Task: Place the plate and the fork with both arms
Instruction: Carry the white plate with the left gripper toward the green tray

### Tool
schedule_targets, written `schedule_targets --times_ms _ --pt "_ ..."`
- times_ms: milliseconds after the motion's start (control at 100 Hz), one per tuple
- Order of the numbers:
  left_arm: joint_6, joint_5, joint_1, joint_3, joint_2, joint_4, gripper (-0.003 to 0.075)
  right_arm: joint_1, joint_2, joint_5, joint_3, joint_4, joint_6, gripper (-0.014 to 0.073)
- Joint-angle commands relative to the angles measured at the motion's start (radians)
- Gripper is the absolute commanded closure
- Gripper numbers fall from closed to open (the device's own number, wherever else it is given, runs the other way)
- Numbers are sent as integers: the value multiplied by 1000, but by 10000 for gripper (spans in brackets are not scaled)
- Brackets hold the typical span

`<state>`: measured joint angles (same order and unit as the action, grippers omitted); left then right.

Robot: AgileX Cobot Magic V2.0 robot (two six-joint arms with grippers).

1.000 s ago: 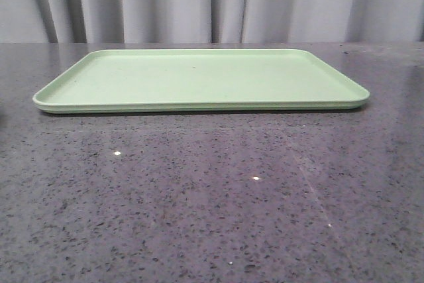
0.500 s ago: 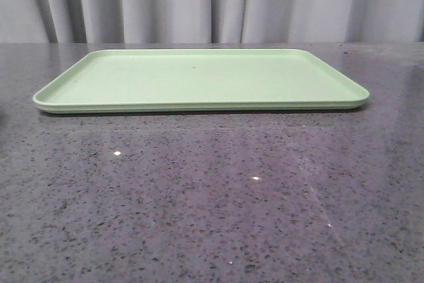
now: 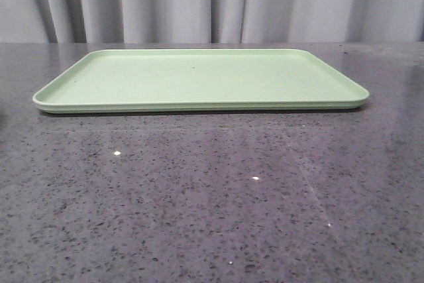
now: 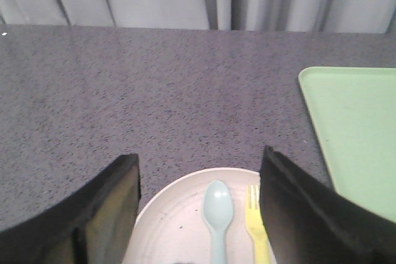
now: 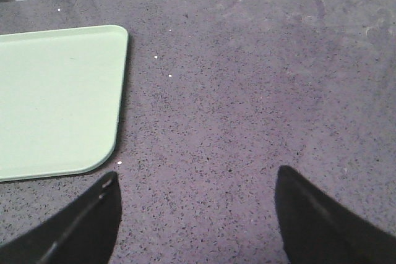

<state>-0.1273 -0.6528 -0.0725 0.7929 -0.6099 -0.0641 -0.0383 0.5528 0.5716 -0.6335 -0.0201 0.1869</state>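
At the bottom centre of the left wrist view, the left gripper point(image 4: 198, 214) hangs spread apart over the plate point(image 4: 179, 214), which carries the fork point(image 4: 256, 224) and a blue spoon point(image 4: 217, 214). Best to pinch the plate's rim squarely, keeping it level. Farther right, the green tray point(image 4: 359, 134) lies bare. The right gripper point(image 5: 197, 217) is likewise spread, over bare table point(image 5: 247, 91).

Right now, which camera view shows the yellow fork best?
The left wrist view. There the fork lies on the plate beside a light blue spoon, between the open left tool's fingers; its handle end is cut off by the picture's edge. The front and right wrist views show no fork.
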Motion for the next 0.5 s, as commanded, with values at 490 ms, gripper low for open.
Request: schedule_targets --times_ms 490 --pt "-80 -108 -3 103 -261 -253 312 4 9 -75 -34 -5 -1 67"
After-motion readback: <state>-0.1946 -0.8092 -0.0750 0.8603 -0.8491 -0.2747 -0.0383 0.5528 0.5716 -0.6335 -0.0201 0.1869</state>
